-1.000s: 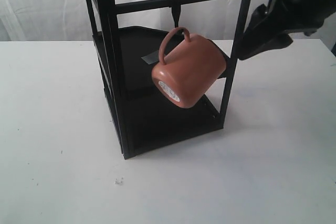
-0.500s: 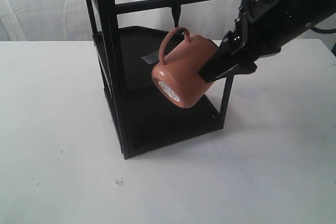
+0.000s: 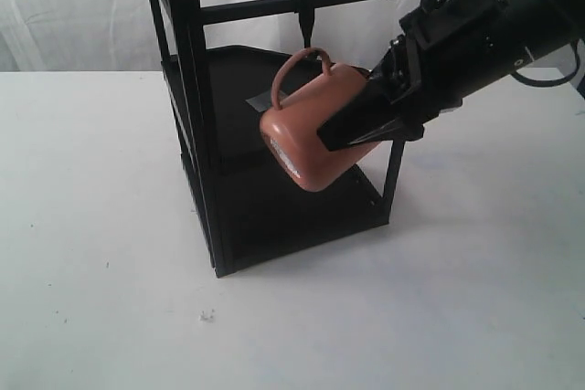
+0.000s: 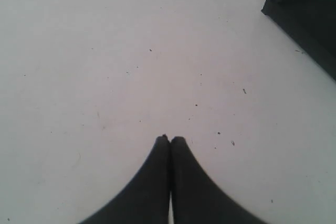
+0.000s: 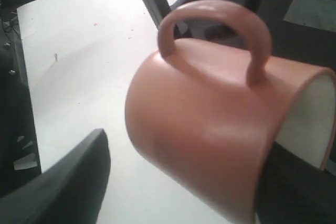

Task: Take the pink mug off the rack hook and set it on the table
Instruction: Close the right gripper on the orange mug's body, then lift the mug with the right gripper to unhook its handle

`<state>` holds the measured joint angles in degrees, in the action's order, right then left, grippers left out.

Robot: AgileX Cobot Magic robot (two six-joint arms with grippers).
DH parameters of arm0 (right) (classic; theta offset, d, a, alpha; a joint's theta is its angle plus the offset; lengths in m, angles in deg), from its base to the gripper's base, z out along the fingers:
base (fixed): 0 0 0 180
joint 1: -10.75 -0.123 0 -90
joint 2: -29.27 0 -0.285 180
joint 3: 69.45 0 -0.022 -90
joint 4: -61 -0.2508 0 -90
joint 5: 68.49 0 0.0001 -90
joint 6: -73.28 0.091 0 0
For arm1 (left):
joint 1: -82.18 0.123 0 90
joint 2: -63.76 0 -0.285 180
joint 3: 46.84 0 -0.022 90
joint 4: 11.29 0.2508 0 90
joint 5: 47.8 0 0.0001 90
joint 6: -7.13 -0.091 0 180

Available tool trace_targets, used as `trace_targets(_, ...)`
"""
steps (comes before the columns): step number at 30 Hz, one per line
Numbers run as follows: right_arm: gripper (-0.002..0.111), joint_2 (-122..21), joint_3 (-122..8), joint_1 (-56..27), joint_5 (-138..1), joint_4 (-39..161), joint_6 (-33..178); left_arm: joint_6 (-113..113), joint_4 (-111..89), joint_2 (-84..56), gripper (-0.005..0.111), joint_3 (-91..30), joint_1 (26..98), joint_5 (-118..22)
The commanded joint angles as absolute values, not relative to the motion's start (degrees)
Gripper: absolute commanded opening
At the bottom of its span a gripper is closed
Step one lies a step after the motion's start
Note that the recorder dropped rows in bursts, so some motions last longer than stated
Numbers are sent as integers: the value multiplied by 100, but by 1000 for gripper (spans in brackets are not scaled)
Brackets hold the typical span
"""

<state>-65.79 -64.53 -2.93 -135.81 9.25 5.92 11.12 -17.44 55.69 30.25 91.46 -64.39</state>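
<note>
**Exterior view.** A black open-framed rack [image 3: 196, 134] with square posts and a flat shelf stands on the white, faintly specked surface [image 3: 110, 226]. The pink mug [image 3: 306, 139] hangs by its loop handle from a hook [image 3: 306, 15] on the top crossbar. It is tilted, base toward 7 o'clock, with a white label [image 3: 285, 156] showing. The right end effector [image 3: 352, 125] enters from 2 o'clock. One dark finger lies across the mug's wall and the other is hidden behind it. A rack post [image 3: 393, 180] stands close under the arm.

**Left wrist view.** The left end effector [image 4: 169, 140] has its fingers pressed together, holding nothing, above bare surface. A corner of the rack lies off to one side.

**Right wrist view.** The mug is a matte salmon cylinder, cream inside. It sits between widely spread fingers. One finger stands clear of the wall, with surface showing in the gap. The other is at the mouth rim, and contact there cannot be told.
</note>
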Motion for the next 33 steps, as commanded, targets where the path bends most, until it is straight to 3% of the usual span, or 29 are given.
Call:
trace_targets(1,65,-6561,-6343,-294,-13713,675,403,1118,-1764,5597,0,3037,9103,-6434)
trace_targets(7,63,-6561,-6343,-294,-13529,654,414,1118,-1764,5597,0,3037,9103,-6434)
trace_targets(14,43,-6652,-6343,-294,-13367,490,450,1118,-1764,5597,0,3037,9103,-6434)
trace_targets(21,37,-6777,-6343,-307,-13475,211,409,1118,-1764,5597,0,3037,9103,-6434)
trace_targets(30,7,-6823,-6343,-307,-13500,114,411,1118,-1764,5597,0,3037,9103,-6434)
trace_targets(33,3,-6823,-6343,-307,-13500,114,411,1118,-1764,5597,0,3037,9103,-6434)
